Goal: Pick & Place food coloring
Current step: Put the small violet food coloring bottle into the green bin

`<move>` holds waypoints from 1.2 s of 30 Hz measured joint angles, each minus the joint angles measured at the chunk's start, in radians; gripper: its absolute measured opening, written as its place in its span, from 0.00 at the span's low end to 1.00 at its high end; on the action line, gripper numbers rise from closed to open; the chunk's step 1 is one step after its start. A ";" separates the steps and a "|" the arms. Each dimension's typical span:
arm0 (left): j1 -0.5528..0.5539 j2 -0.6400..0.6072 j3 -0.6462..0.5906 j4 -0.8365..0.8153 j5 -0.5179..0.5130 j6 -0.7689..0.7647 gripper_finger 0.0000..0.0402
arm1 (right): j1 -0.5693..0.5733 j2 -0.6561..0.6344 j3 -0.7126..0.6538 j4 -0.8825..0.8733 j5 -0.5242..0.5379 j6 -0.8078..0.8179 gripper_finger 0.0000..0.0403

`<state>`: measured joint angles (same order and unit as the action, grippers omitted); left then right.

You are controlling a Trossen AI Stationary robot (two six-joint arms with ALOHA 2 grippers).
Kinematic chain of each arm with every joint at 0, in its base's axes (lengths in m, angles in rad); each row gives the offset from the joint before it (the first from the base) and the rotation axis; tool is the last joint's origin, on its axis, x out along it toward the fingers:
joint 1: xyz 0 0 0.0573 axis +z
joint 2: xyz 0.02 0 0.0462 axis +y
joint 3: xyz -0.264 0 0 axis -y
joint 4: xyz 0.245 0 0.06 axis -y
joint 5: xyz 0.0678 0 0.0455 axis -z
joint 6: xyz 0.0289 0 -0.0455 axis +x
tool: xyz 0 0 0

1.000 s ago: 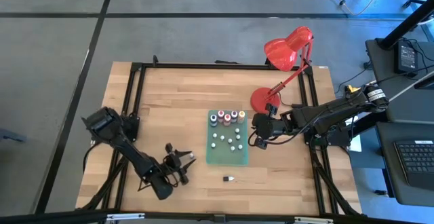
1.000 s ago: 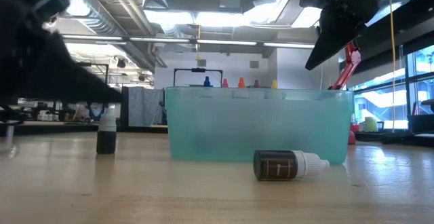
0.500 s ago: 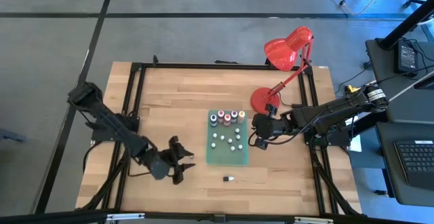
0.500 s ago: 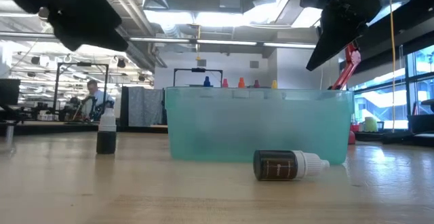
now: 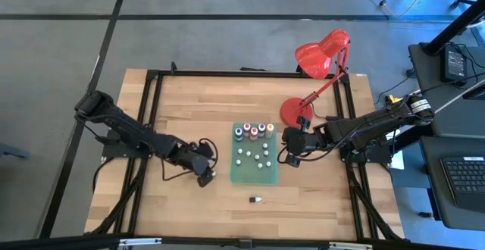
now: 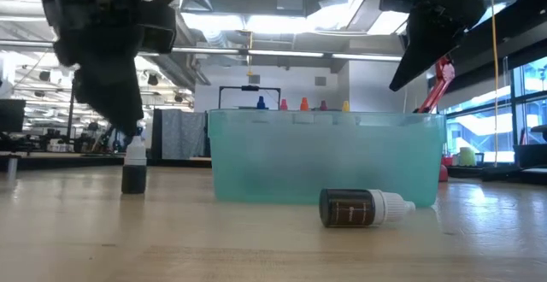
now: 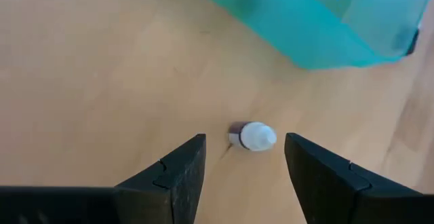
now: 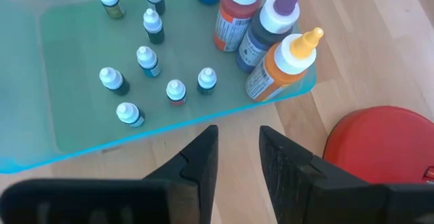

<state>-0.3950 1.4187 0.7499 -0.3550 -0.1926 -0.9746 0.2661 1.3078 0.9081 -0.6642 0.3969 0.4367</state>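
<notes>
Left gripper [image 5: 206, 173] was positioned over the wooden table [image 5: 189, 114], just left of the green tray [image 5: 254, 176], directly above a small upright dark bottle with a white cap [image 7: 252, 136]. In the left wrist view its two fingers [image 7: 178, 171] stood apart, one on each side of that bottle's cap, not touching it. In the low view the same bottle [image 6: 133, 169] stood upright on the table, left of the tray [image 6: 325, 158], with the gripper [image 6: 120, 102] hanging right above it.

Right gripper [image 5: 285, 157] hovered at the right edge of the tray, beside the base of the red desk lamp [image 5: 322, 60]. Its fingers [image 8: 196, 163] showed only a narrow gap with nothing between them.

On the tray: a row of larger food coloring bottles [image 8: 271, 44] (red, dark purple-capped, orange) at the far edge, and several tiny white-capped bottles [image 8: 149, 61] standing scattered across the middle.

One more dark bottle with a white cap [image 5: 257, 200] lay on its side on the table in front of the tray, well apart from both grippers; low view showed it [image 6: 366, 207] with the cap pointing right.
</notes>
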 joint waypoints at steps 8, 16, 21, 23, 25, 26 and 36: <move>-0.002 0.011 0.113 -0.082 -0.018 0.009 0.48 | 0.000 0.000 0.000 -0.001 0.001 -0.003 0.27; 0.016 0.194 0.311 -0.313 0.051 -0.001 0.48 | 0.000 0.000 0.000 -0.001 0.001 -0.003 0.27; 0.021 0.287 0.400 -0.424 0.056 -0.010 0.48 | 0.000 0.000 0.000 -0.002 0.001 0.000 0.27; 0.020 0.308 0.409 -0.428 0.059 -0.011 0.48 | 0.000 0.000 0.000 -0.003 0.001 0.000 0.27; 0.020 0.320 0.413 -0.424 0.081 -0.023 0.48 | 0.000 0.000 0.000 -0.003 0.001 0.000 0.27; 0.020 0.326 0.413 -0.428 0.097 -0.027 0.48 | 0.000 0.000 0.000 -0.003 0.001 0.000 0.27; 0.017 0.357 0.413 -0.427 0.109 0.003 0.48 | 0.000 0.000 0.000 -0.012 0.002 0.000 0.27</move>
<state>-0.3777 1.7756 1.1625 -0.7822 -0.0838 -0.9711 0.2659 1.3075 0.9081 -0.6757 0.3985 0.4366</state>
